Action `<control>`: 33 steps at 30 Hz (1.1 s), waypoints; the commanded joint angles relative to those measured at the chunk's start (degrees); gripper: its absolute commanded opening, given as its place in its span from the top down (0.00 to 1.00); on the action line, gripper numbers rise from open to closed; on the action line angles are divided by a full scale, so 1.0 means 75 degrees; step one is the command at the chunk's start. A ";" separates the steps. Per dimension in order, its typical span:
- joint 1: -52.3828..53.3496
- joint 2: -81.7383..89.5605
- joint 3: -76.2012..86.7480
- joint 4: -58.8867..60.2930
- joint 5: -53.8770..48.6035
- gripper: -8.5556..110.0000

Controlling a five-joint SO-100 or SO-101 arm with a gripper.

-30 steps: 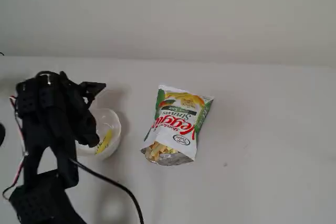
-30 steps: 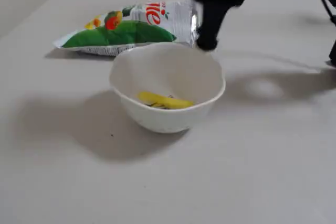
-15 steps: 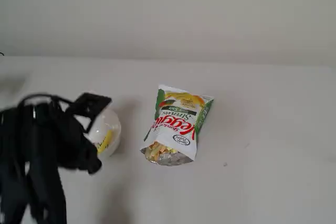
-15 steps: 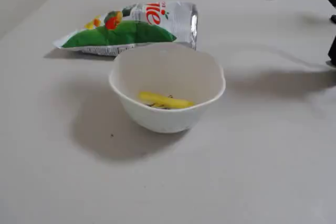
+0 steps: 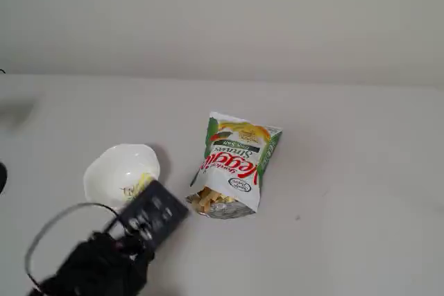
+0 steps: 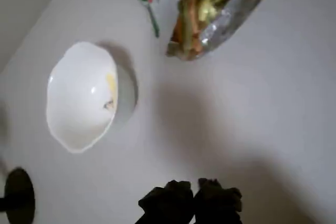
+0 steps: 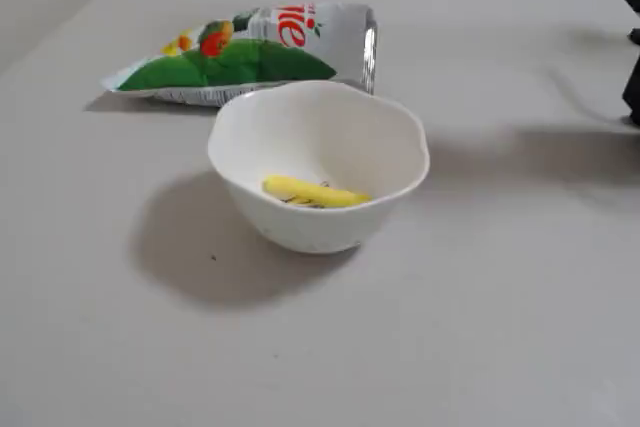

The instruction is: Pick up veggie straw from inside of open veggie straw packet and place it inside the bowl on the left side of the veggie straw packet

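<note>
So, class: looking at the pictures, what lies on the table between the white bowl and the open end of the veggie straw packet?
Nothing: in the wrist view, bare table separates the bowl from the veggie straw packet, apart from the bowl's shadow.

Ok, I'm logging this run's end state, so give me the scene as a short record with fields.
surface: plain pale table
bowl: white, wavy rim, upright, beside the packet
veggie straw: yellow, lying inside the bowl
veggie straw packet: lying flat, torn end open, more straws showing at its mouth
gripper: jaws together, empty, over bare table, clear of bowl and packet
task state: straw appears placed
</note>
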 commanded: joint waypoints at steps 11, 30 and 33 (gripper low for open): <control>0.0621 0.1453 0.3129 -0.2402 0.4570 0.93; 0.1875 0.1441 0.4547 -0.3410 0.5320 0.93; 0.1887 0.1441 0.4547 -0.3410 0.5332 0.93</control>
